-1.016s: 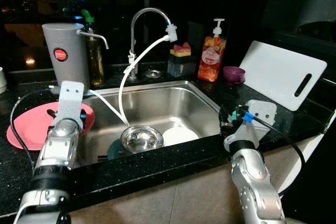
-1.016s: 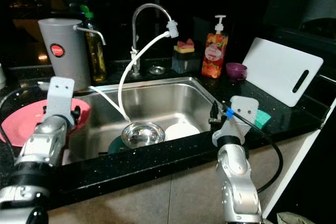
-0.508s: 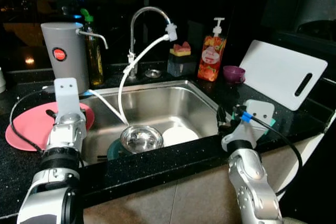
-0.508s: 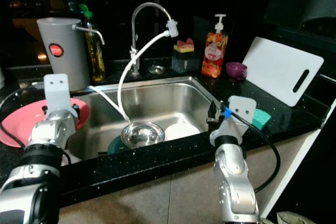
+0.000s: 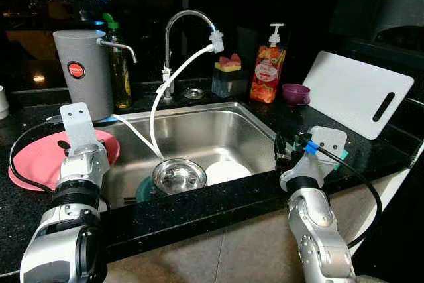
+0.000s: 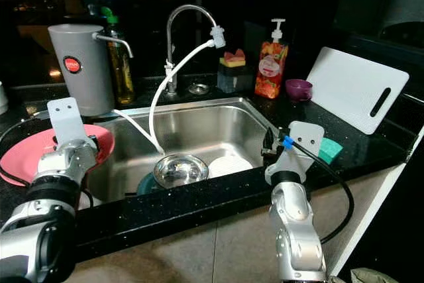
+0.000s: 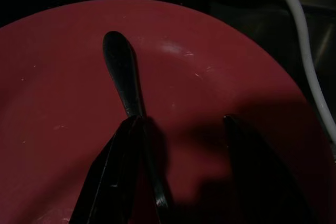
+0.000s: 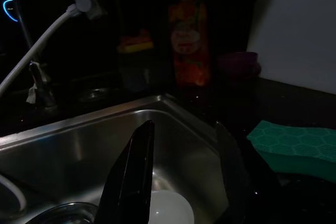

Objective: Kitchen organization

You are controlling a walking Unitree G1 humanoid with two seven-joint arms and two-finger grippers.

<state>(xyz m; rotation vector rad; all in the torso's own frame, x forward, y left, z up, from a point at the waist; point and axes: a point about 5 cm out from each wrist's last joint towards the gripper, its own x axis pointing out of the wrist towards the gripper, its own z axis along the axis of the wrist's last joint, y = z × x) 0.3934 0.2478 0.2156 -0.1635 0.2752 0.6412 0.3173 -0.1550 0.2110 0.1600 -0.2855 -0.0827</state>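
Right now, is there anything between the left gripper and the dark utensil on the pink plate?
Nothing visible. The left gripper hangs open over the pink plate, one finger beside the dark utensil, with part of it between the fingers.

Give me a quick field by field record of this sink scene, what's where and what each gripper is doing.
Sink contents: steel bowl, white plate
Left counter: pink plate with a dark utensil on it
Left gripper: open, over the pink plate, one finger at the utensil
Right gripper: open, empty, at the sink's right edge
Right counter: green sponge, white cutting board
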